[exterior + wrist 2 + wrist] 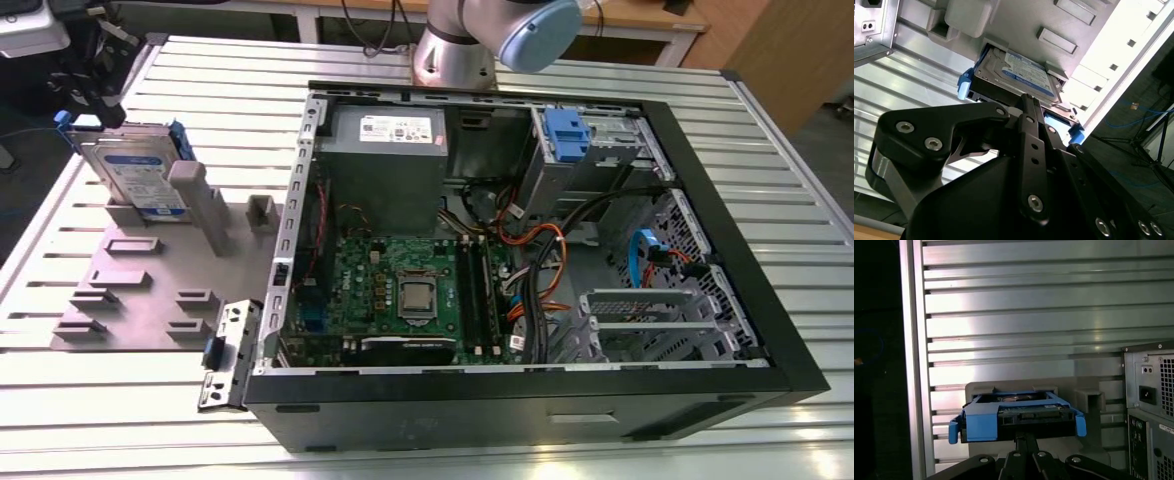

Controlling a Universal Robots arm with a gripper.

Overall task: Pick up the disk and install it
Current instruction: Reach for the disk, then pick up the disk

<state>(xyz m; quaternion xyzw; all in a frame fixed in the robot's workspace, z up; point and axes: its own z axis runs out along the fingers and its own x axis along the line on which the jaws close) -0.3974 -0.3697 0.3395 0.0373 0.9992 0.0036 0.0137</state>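
Black and jointed, the tool (1025,439) sits in the foreground of both wrist views, closed on nothing as far as I can judge, and lined up with the flat silver metal disk (1016,416) with its white-and-blue label and blue plastic carrier. That disk stands on edge in a pale grey slotted plastic fixture (134,290) on the ribbed aluminium surface (761,150), at the exterior view's left, just beside the open black computer case (534,405) and apart from the tool. The likeliest trouble, I think, is a skewed grip: the carrier is thin plastic (it probably flexes), and a tall grey post (191,195) of the fixture stands just beside the disk, so an off-centre hold could tilt it and wedge it in its slot. Inside the case the danger is crowding: orange and blue cables (541,250) loop between the green motherboard (400,290) and the metal drive bay (614,150), where a plain blue plastic clip (566,135) sits, and a snagged cable could stop the disk seating squarely.
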